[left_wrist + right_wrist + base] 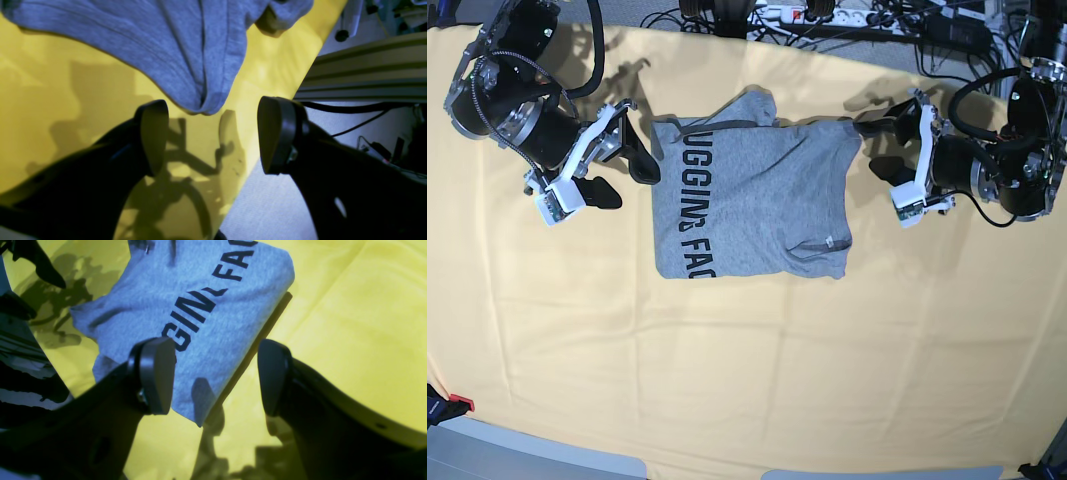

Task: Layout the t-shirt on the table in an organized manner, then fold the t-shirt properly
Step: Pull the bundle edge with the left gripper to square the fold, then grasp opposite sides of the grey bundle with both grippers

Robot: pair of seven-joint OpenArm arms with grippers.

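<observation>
The heather-grey t-shirt [747, 195] lies on the pale yellow table [747, 350] in a rough rectangle, with black lettering down its left edge in the base view. My right gripper [627, 170] hovers open at that lettered edge. In the right wrist view the right gripper [217, 376] has nothing between its fingers, above the shirt's lettered corner [186, 306]. My left gripper [874, 148] stands open just off the shirt's upper right corner. In the left wrist view the left gripper [215, 136] is empty, and a plain grey fold of the shirt [166, 43] ends just beyond its fingertips.
The table's edge [247, 166] runs diagonally under the left gripper, with floor beyond it. An aluminium rail [367, 73] and cables lie past that edge. A power strip and cables [817, 15] sit behind the table's far side. A small red object [457, 403] is at the near left corner.
</observation>
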